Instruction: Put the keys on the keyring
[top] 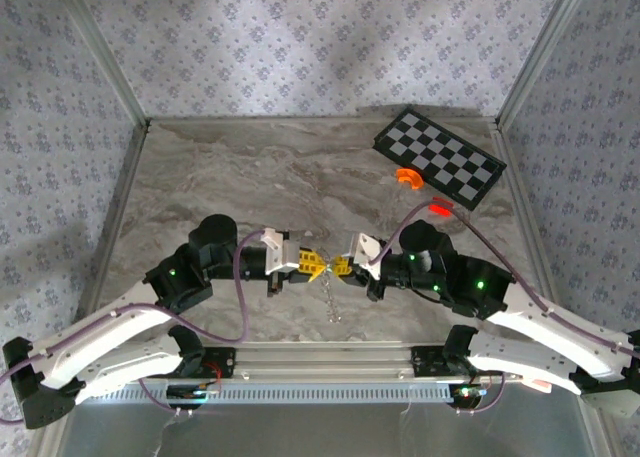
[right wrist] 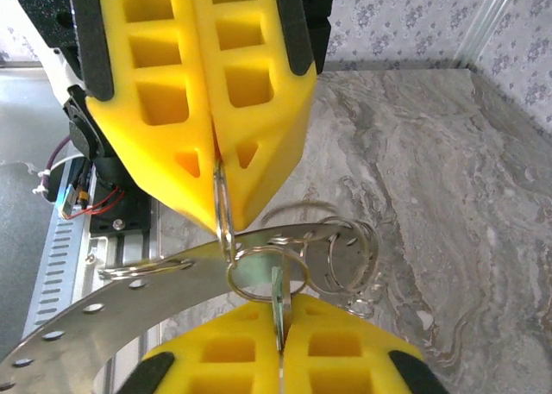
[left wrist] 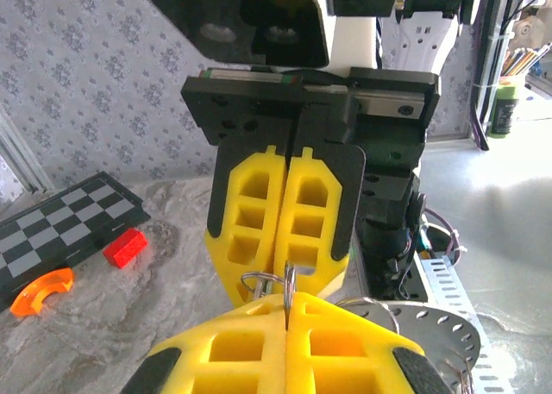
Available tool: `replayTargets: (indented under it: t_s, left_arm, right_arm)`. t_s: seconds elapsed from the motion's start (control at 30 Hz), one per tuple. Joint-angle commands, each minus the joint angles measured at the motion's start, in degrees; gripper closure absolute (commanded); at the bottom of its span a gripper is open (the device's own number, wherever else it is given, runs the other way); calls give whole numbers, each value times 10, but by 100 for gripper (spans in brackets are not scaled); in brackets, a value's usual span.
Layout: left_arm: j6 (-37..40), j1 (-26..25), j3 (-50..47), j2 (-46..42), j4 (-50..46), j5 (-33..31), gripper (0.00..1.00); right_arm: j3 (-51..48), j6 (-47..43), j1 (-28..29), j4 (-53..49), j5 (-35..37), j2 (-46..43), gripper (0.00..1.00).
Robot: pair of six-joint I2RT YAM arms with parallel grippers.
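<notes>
A thin silvery keyring (right wrist: 250,251) is held above the marble table (right wrist: 431,170), between two yellow-fingered grippers that meet tip to tip near the table's near edge. The left gripper (right wrist: 221,215) is closed tight on the ring's wire. The right gripper (right wrist: 280,329) is clamped on a small flat key (right wrist: 278,301), seen edge-on, its tip at the ring. A curved metal plate with holes dangles below

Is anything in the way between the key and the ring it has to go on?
No, nothing visible is. The right pincer holds the key right at the keyring, which the left pincer grips. Key and keyring look to be touching.
</notes>
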Motion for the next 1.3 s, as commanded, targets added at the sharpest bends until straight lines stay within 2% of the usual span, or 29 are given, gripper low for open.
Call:
replayTargets:
  t_s: [0.0, 0.37, 0.57, 0.63, 0.73, 0.87, 1.27]
  left_arm:
    - [-10, -1, 5, -18, 54, 17, 100]
    - [-33, -1, -9, -19, 106, 26, 100]
    - [-33, 0, -11, -18, 110, 21, 100]
    - [-32, 2, -12, -18, 108, 19, 100]
    - [-32, 6, -13, -19, 105, 20, 100]
    - [-34, 7, -17, -21, 104, 21, 100]
    - [-47, 8, -29, -22, 127, 34, 100]
  right_arm:
    - [-2, 4, -2, 6, -14, 5, 100]
    - [9, -1, -2, -7, -49, 34, 100]
    - [5, -1, -2, -4, -42, 15, 100]
    - [-1, 2, -2, 1, -37, 2, 92]
    - [-13, 10, -2, 17, -25, -25, 73]
    - [-20, 14, -2, 23, -12, -48, 62]
    - [-43, 29, 0, 94, -1, -80, 69]
